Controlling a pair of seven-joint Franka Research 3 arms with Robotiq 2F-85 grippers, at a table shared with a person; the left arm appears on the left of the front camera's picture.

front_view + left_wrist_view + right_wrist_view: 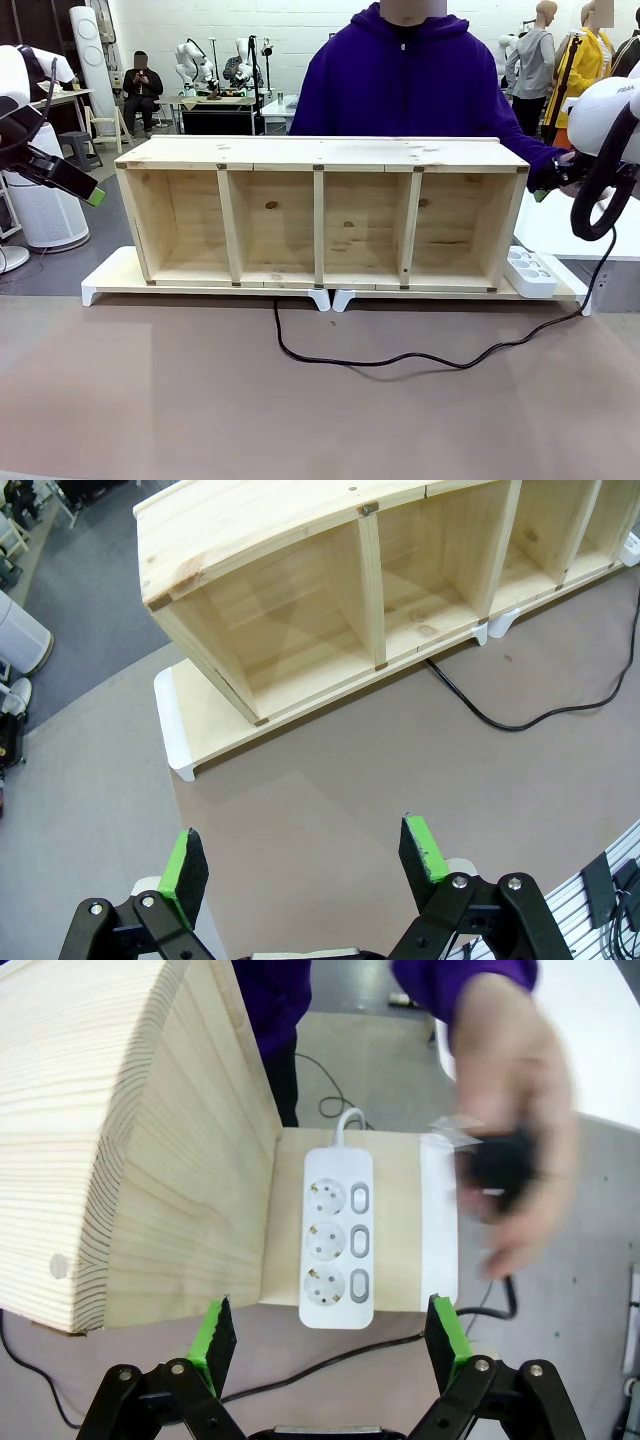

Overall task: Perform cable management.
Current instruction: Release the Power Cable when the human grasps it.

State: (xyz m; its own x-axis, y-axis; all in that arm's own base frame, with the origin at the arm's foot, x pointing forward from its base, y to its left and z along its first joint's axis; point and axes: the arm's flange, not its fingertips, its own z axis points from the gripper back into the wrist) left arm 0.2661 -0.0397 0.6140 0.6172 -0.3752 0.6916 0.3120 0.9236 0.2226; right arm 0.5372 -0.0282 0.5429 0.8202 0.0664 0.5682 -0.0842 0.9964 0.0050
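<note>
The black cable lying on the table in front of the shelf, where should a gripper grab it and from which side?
Probably the cable at its low loop on the bare brown table, well clear of the wooden shelf. Come straight down from above, fingers either side of the cord: it lies flat and thin there, with open space around.

Black cable [400, 358], pale wooden shelf [320, 152], white power strip [338, 1240], purple sleeve [470, 980].
</note>
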